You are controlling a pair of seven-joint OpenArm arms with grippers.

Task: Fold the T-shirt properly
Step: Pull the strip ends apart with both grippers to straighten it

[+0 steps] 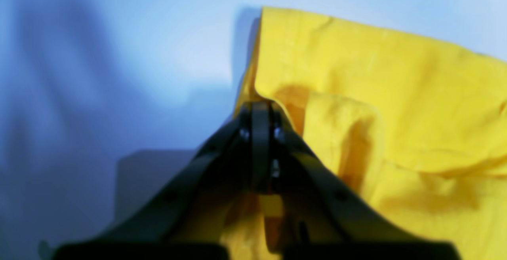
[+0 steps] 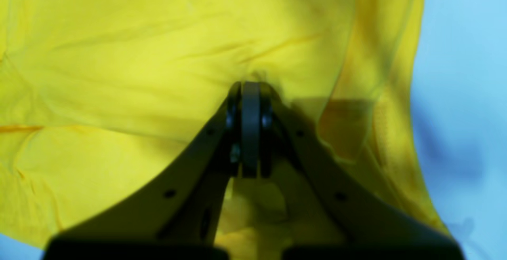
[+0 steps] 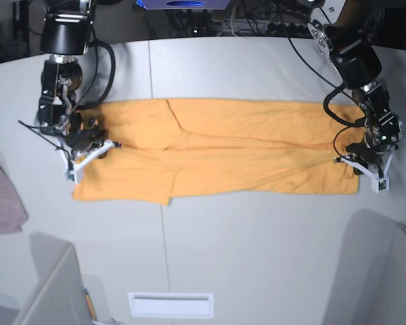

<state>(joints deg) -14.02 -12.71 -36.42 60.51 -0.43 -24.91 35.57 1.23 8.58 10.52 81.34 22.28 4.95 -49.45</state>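
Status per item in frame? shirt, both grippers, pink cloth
T-shirt: spread flat on the table in a long band, folded lengthwise.
Left gripper: fingers shut on the T-shirt edge.
Right gripper: fingers shut on T-shirt fabric.
Pink cloth: crumpled, lying apart at the table edge.

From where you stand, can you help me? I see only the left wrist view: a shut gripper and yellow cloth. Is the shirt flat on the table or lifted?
Observer: In the base view the T-shirt lies spread flat on the table as a long band, folded lengthwise.
Operator: Where is the other arm?
Observer: The right gripper is at the opposite end of the band from the left gripper.
Operator: Does it hold cloth also?
Observer: In the right wrist view its jaws are closed on a pinch of the fabric.
Operator: Is anything else on the table?
Observer: A small pink cloth lies apart from the shirt, at the base view's left edge.
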